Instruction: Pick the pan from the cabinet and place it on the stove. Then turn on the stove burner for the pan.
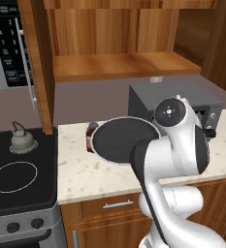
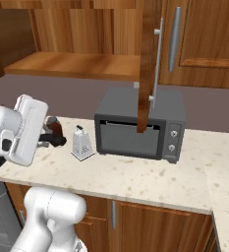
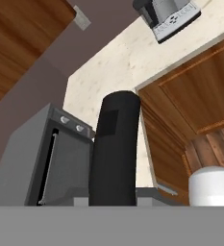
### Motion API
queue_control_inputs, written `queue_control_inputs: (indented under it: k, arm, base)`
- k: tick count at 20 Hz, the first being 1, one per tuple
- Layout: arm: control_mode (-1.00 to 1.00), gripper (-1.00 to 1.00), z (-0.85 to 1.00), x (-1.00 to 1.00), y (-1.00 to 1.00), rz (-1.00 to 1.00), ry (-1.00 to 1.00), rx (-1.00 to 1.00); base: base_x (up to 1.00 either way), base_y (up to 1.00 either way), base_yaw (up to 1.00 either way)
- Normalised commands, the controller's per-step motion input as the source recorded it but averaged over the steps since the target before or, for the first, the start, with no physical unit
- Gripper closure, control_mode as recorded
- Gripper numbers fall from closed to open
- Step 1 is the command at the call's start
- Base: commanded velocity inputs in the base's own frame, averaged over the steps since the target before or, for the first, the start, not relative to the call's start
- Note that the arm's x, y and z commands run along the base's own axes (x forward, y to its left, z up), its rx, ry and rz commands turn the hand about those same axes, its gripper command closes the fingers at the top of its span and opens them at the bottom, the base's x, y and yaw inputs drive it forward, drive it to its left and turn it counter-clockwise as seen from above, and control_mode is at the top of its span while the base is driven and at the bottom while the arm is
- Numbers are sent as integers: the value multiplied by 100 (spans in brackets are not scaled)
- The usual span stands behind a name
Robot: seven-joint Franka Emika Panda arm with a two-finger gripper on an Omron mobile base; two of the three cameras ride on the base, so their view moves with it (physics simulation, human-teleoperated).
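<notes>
1. Above the counter (image 1: 85, 179), pan (image 1: 119, 140) hangs tilted, face toward camera; gripper narrowed on its handle (image 3: 114, 149)
2. Stove burner (image 1: 13, 176) lies left of pan; carry leftward

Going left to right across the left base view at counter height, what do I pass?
Kettle on the stove → pan held above the counter → grey toaster oven.
</notes>
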Motion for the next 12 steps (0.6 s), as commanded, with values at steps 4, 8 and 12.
queue_control_inputs:
  k: [4,8,12]
  arm:
    - [-100,100,-11,3,-3,4,0,0]
    - [-100,100,-10,1,0,3,0,0]
    - [-100,100,-6,0,0,1,0,0]
  base:
    - [0,0,0]
    - [0,0,0]
    - [0,0,0]
